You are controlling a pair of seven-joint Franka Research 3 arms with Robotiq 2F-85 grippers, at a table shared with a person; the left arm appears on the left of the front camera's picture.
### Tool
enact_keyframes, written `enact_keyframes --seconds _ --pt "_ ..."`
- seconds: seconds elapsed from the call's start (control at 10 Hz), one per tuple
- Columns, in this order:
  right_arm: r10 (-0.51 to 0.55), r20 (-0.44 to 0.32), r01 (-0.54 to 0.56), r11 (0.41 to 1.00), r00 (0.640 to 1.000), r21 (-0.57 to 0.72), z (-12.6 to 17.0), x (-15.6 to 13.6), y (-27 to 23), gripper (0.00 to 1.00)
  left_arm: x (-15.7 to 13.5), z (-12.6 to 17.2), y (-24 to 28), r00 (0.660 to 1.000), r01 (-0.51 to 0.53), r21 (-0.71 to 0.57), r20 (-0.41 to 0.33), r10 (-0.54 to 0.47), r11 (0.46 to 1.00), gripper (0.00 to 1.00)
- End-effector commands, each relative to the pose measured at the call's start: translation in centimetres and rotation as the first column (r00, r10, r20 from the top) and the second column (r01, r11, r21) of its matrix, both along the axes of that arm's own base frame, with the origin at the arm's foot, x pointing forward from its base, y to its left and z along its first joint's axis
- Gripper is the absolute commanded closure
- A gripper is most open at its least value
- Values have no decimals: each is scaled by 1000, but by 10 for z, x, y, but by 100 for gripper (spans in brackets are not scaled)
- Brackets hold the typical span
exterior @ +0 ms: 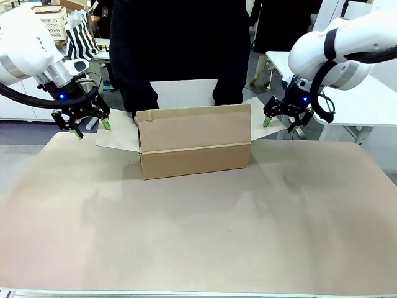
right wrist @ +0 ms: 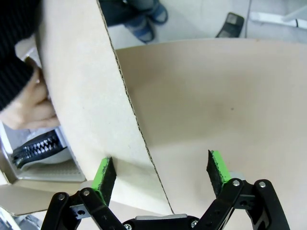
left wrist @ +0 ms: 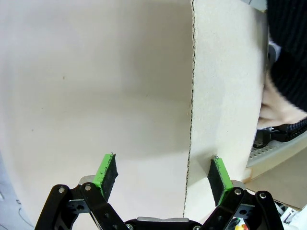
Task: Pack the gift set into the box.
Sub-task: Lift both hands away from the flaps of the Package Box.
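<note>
On the brown tabletop (exterior: 198,236) the box (exterior: 195,146) stands open, and the person behind it has a hand (right wrist: 29,108) down inside with a ridged black item (right wrist: 41,148); an arm swinging in over the box could strike that hand. At the box's left end the left jaws gape wide across the left flap (exterior: 118,139), holding nothing, and the right jaws stand equally wide astride the right flap (exterior: 258,124). A skewed pinch might crease the card, and an uneven tug might drag the box sideways.
</note>
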State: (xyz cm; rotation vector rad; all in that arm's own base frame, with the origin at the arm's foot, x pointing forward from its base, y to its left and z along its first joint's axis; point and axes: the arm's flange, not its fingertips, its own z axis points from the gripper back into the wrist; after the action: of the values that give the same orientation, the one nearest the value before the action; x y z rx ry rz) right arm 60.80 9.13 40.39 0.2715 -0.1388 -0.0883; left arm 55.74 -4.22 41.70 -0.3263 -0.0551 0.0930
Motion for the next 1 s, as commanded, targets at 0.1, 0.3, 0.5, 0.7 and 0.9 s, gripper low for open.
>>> enact_keyframes --seconds 0.1,0.3,0.5,0.7,0.9 --pt "-19 -8 19 999 1000 -28 3 0 1 0 -1 1 0 1000 1 16 4 -1 1000 0" --pt "-19 -8 19 999 1000 -28 3 0 1 0 -1 1 0 1000 1 16 4 -1 1000 0" --pt "-19 -8 19 999 1000 -28 3 0 1 0 -1 1 0 1000 1 16 4 -1 1000 0" --pt "-19 -8 19 999 1000 -28 3 0 1 0 -1 1 0 1000 1 16 4 -1 1000 0" --pt "-19 -8 19 999 1000 -28 3 0 1 0 -1 1 0 1000 1 16 4 -1 1000 0"
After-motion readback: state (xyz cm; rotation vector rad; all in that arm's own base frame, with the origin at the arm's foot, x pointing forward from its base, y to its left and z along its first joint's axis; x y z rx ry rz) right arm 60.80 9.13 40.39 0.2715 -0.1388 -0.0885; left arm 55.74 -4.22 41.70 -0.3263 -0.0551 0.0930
